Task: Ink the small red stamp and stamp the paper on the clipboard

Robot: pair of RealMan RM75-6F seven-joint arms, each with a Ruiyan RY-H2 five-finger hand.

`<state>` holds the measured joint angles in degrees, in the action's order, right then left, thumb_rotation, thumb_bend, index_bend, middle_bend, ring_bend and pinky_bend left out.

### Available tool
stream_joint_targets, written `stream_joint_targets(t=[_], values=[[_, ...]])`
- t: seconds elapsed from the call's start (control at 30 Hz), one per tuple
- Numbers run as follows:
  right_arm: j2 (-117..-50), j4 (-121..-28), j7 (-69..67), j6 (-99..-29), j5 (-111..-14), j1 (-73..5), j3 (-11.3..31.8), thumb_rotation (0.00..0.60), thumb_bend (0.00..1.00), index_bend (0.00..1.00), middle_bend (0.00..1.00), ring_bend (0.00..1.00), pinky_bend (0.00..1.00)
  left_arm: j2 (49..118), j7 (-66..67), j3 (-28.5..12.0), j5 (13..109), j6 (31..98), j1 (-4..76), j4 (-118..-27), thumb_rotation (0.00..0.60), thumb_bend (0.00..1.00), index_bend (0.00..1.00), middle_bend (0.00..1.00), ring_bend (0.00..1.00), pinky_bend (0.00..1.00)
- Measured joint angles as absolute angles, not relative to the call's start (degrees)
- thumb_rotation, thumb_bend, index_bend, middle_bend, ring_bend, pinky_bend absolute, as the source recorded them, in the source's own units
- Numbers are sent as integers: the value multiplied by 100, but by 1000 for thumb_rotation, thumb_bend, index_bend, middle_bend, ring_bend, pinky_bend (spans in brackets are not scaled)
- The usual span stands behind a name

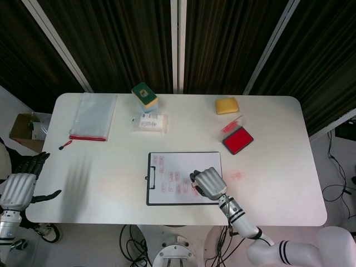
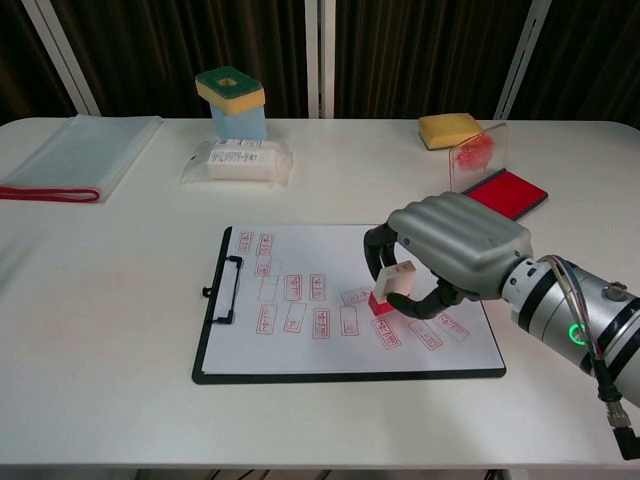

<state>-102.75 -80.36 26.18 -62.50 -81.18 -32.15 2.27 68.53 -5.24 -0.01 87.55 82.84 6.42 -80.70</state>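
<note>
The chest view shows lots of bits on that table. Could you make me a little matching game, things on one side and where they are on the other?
Things:
1. small red stamp
2. ink pad
3. yellow sponge
4. plastic pouch

Places:
A. far left of the table
B. held in the right hand over the paper
C. far edge, beyond the ink pad
D. lid up, right of the clipboard

Pairs: 1-B, 2-D, 3-C, 4-A
</note>
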Motion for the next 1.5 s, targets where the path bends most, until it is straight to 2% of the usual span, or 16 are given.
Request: stream_joint_targets(t=[0.57,1.5], values=[[-10402,-7929,2685,-6127,-7957,-3236,333,600,359,709,615,807,927,6862,-614,-12,8740,8281,630,-7993,430,91,45,57,99,180],[-10553,-7736,2818,-6052,-7875,-3209,271,600,362,718,619,807,927,6912,-742,-7,8772,8290,626,-7868,431,90,64,57,99,180]])
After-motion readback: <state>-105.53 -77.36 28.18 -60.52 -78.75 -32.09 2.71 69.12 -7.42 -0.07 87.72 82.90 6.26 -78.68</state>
